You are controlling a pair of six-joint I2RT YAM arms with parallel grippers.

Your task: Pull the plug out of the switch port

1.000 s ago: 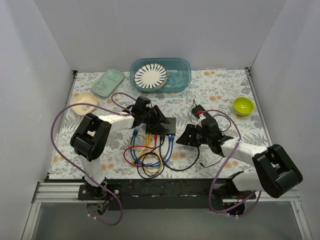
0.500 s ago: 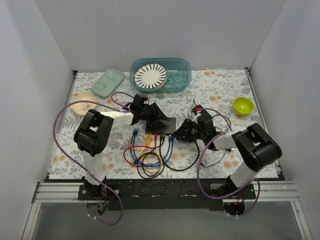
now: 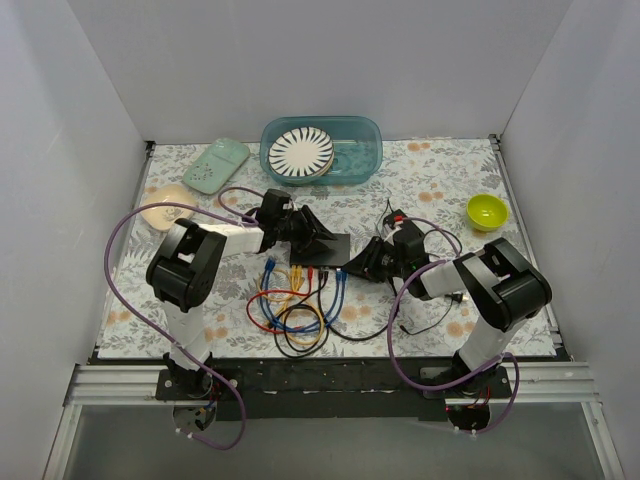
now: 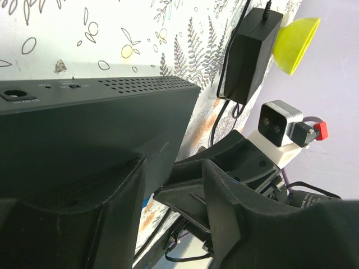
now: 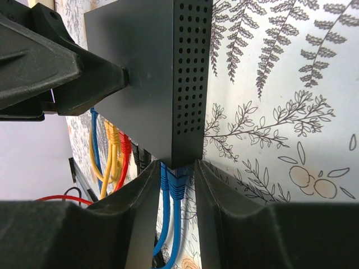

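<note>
The black network switch (image 3: 330,250) lies mid-table and also shows in the right wrist view (image 5: 151,84) and the left wrist view (image 4: 95,123). Blue, yellow, red and black plugs sit in its near-side ports. My right gripper (image 5: 176,168) is open, its fingers straddling the two blue plugs (image 5: 178,182) at the switch's right corner; in the top view it (image 3: 362,268) is at that corner. My left gripper (image 3: 318,238) is open, and one finger (image 5: 95,78) rests on the switch's top. In the left wrist view the gap between its fingers (image 4: 176,168) shows the switch's edge.
Coiled blue, yellow, red and black cables (image 3: 295,310) lie in front of the switch. A black power adapter (image 4: 249,53) sits right of it. A teal tub with a striped plate (image 3: 322,150), a green dish (image 3: 216,165), a beige dish (image 3: 166,205) and a lime bowl (image 3: 486,211) stand farther back.
My right arm has swung left and its gripper has closed in on the switch's right corner, around the blue plugs. The left gripper has shifted only slightly on the switch.
</note>
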